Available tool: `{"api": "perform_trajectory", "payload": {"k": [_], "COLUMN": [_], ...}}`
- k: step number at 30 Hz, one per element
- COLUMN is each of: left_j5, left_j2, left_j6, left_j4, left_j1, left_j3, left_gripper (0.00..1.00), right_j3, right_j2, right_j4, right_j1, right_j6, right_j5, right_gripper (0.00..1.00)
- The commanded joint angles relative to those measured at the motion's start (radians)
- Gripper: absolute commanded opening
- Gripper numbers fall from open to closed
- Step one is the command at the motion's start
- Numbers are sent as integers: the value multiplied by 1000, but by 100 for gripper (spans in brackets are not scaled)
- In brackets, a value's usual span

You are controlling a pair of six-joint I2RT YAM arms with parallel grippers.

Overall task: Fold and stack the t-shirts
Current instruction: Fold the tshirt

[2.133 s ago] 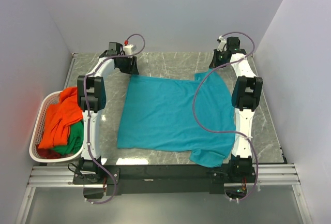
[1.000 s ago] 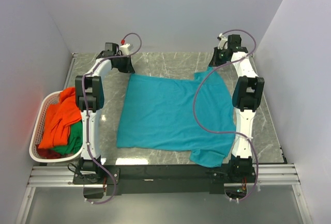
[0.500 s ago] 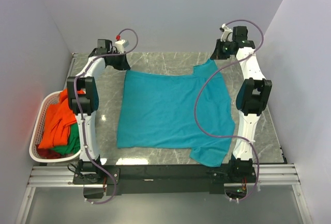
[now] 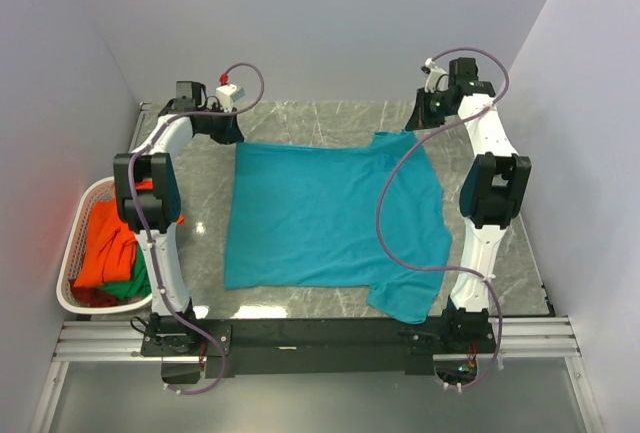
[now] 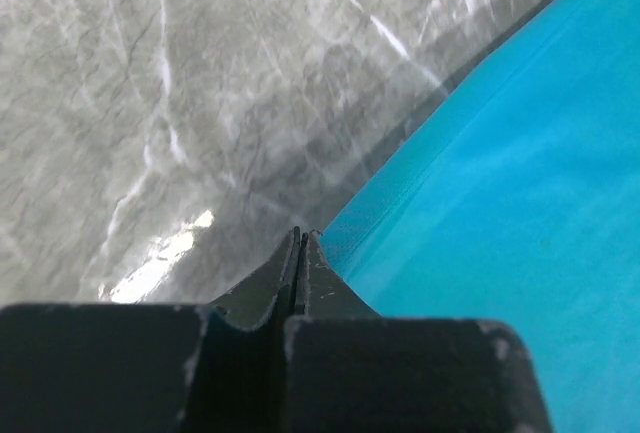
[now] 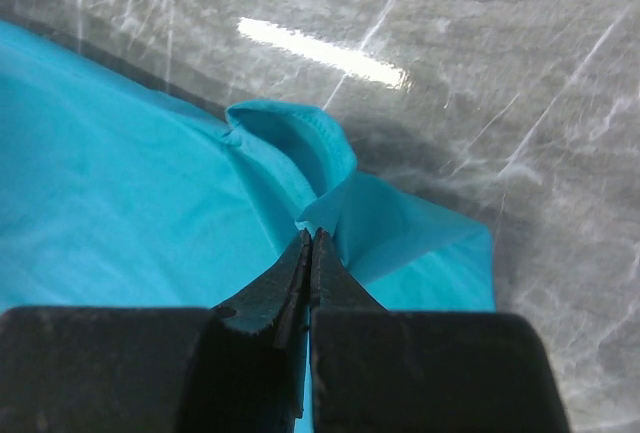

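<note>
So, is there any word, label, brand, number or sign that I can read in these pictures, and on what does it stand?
No text can be read in any view.
teal shirt: plain, no print or tag in view.
orange shirt, green shirt, basket: no marks in view.
left arm, right arm: no label shows at this size.

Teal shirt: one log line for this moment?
teal shirt: spread out, far edge lifted | left hand: shut on far-left corner | right hand: shut on far-right edge | basket: orange shirt, green shirt
</note>
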Motion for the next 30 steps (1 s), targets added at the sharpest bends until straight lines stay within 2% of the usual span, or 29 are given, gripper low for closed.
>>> {"api": "perform_trajectory", "payload": {"k": [1, 11, 17, 30], "left_j5": [36, 21, 6, 1], "left_j2": [-102, -197, -246, -269], "left_j6": [104, 211, 263, 364], "left_j4": [-14, -25, 0, -37], "left_j1": [14, 17, 18, 18], "left_j3": [-39, -192, -269, -337], "left_gripper": [0, 0, 0, 0], "right_j3": [-4, -65, -198, -447], "right_j2": [-112, -162, -245, -362], "right_j4": [-34, -130, -132, -114], "right_j1": [4, 5, 5, 13], "right_j6": [-37, -109, -126, -126], "right_j5": [-18, -35, -40, -53], "right_gripper": [0, 0, 0, 0]}}
